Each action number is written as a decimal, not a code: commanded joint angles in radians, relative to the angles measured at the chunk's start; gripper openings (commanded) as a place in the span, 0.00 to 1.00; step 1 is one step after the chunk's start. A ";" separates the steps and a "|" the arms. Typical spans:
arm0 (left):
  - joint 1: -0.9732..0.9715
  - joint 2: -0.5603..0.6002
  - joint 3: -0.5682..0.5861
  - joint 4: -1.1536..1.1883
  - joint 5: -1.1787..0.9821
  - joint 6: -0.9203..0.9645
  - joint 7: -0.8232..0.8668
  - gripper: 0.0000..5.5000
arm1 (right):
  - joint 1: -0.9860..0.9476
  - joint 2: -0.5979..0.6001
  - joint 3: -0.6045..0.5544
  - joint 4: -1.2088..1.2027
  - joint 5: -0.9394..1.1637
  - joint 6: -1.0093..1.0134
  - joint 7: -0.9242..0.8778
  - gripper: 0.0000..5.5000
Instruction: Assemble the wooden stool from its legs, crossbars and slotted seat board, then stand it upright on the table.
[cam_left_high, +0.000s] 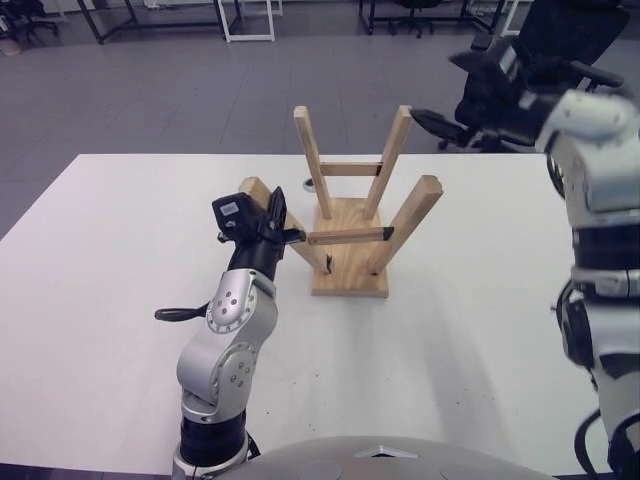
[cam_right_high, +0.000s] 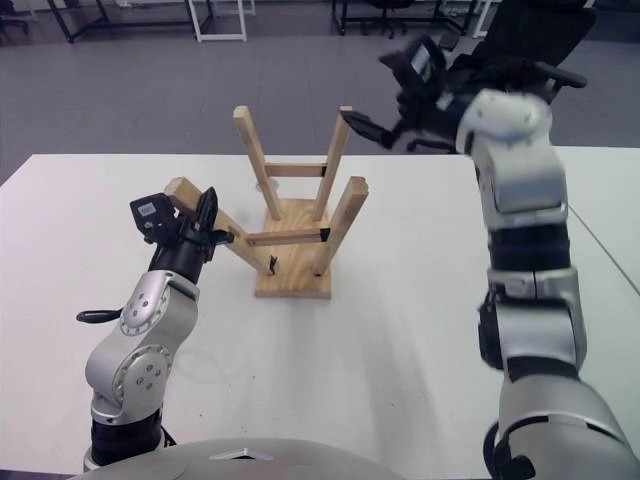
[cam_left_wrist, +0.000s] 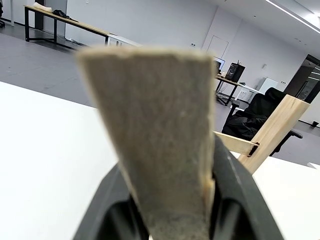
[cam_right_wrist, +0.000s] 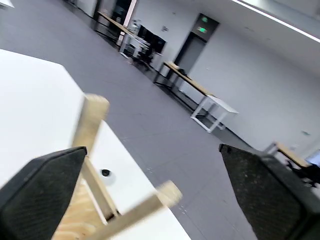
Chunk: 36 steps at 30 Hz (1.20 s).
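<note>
Closest to me, the left gripper (cam_left_high: 278, 222) is clamped on the top end of the near-left leg (cam_left_wrist: 155, 125), one black finger pressed to each flat side. My left wrist view puts that end right at the lens: a shaded, grey-brown long side face, squared off and wider at the top. The eye views cannot give me that close-up.

The wooden stool (cam_left_high: 350, 215) lies upside down near the middle of the white table (cam_left_high: 120, 260). Its flat rectangular seat board (cam_left_high: 350, 283) is down on the surface and all four square-section legs splay upward. The wood is light and unpainted, with a smooth matte look.

A thin near crossbar (cam_left_high: 345, 237) runs from the held leg to the near-right leg (cam_left_high: 408, 225), with a small dark fitting (cam_left_high: 388, 232) at that joint. Farther back, a second crossbar (cam_left_high: 350, 169) ties the two rear legs together.

Beyond the stool and higher up, the right gripper (cam_right_wrist: 153, 149) hangs in the air with its two dark, rough-faced fingers spread wide and nothing between them. From the right eye view I see it just beside the far-right leg's tip (cam_right_high: 345, 112), though I cannot tell whether they touch. The right wrist view looks down between the fingers onto leg tops and a crossbar.

Behind the table stands a black office chair (cam_left_high: 520, 70) on grey floor.
</note>
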 joint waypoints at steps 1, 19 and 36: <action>-0.015 0.075 -0.054 0.099 0.121 0.146 0.001 0.19 | -0.280 0.093 0.308 0.134 -0.012 0.140 0.420 0.90; -0.058 0.018 -0.022 0.197 0.162 0.207 -0.004 0.20 | -0.185 0.243 0.623 0.389 -0.386 -0.020 0.510 0.38; -0.096 0.036 -0.037 0.212 0.176 0.243 -0.016 0.20 | -0.143 0.269 0.584 0.380 -0.446 -0.048 0.472 0.12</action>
